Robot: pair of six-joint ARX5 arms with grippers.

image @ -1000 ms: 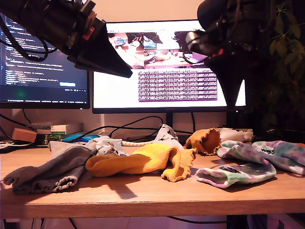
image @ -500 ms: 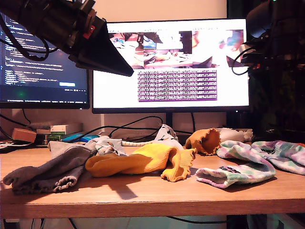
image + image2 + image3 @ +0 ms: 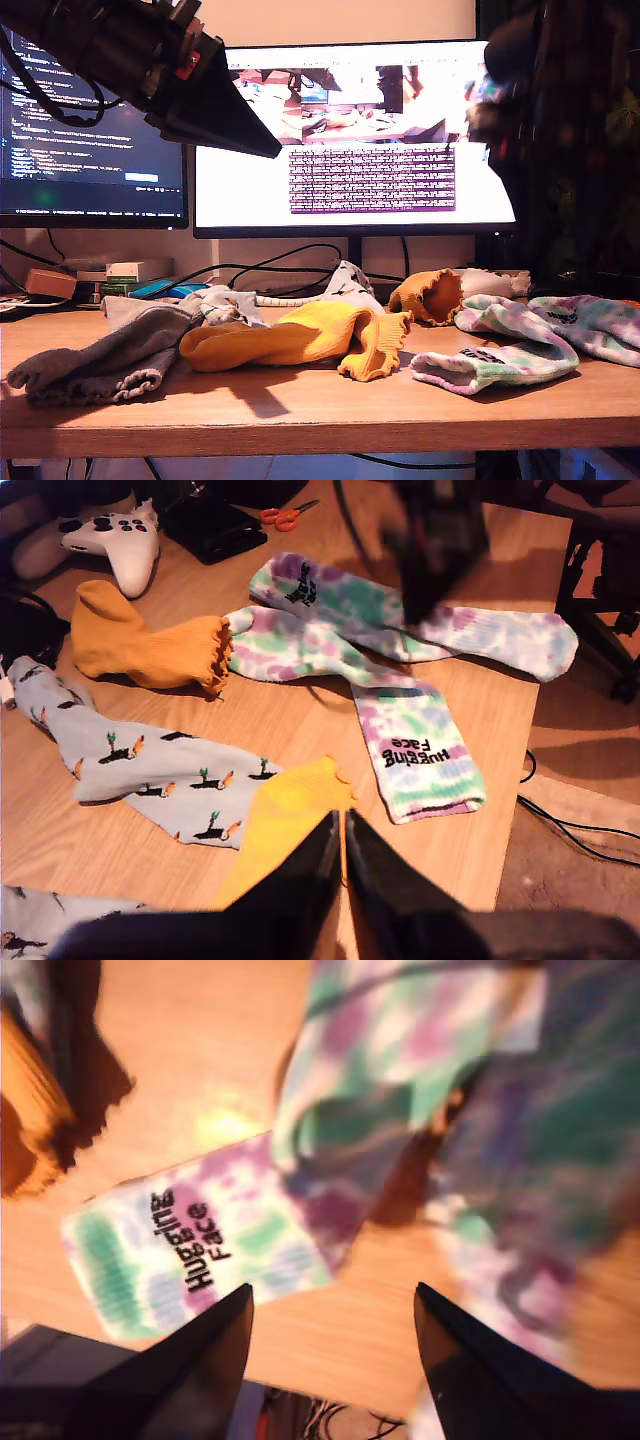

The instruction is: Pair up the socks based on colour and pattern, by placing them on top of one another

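A grasp on the lettered blotched sock (image 3: 420,750) was judged to be the step in hand. The second end effector (image 3: 330,1305) was held above it with its jaws apart and nothing between them, and the second wrist view was smeared by motion. That sock lay on the bench (image 3: 320,415) at the exterior view's right, crossed near its far end with the second blotched sock (image 3: 470,625).

For a clean pick, the jaws would best be lowered where only one layer lies, such as the lettered cuff, well clear of the crossing, so that both socks are not lifted together. The fabric looked soft, so a deep pinch would likely be needed. The sock should then be laid lengthwise on its mate.

The first end effector (image 3: 340,830) was held with its jaws together on nothing, above the nearer mustard-yellow sock (image 3: 290,340), and was judged best kept clear.

Half a second before, the second arm (image 3: 510,130) had been drawn up at the exterior view's upper right. It was now found lower, blurred across the corner of the monitor (image 3: 350,130). The first arm (image 3: 130,50) and those three socks were not seen to have shifted.
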